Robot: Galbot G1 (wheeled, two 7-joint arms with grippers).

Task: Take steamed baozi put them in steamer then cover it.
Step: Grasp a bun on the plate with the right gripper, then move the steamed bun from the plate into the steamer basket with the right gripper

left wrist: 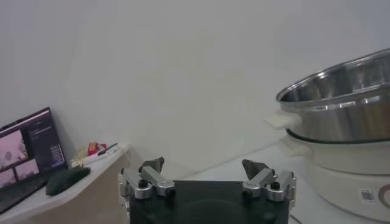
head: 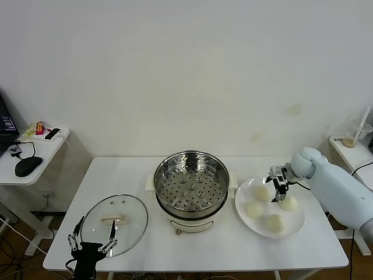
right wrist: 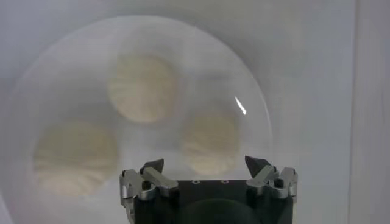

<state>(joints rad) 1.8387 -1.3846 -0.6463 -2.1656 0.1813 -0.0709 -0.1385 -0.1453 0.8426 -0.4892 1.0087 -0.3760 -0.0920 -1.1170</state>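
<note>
Your left gripper [head: 92, 240], spread wide and empty, waits beside the cover [head: 114, 223] on the table [head: 233, 256], while your right gripper [head: 278, 188], equally wide and empty, hovers over four steamed baozi [head: 254, 209] on their plate [head: 298, 224]; the steamer [head: 191, 188] awaits all.
</note>
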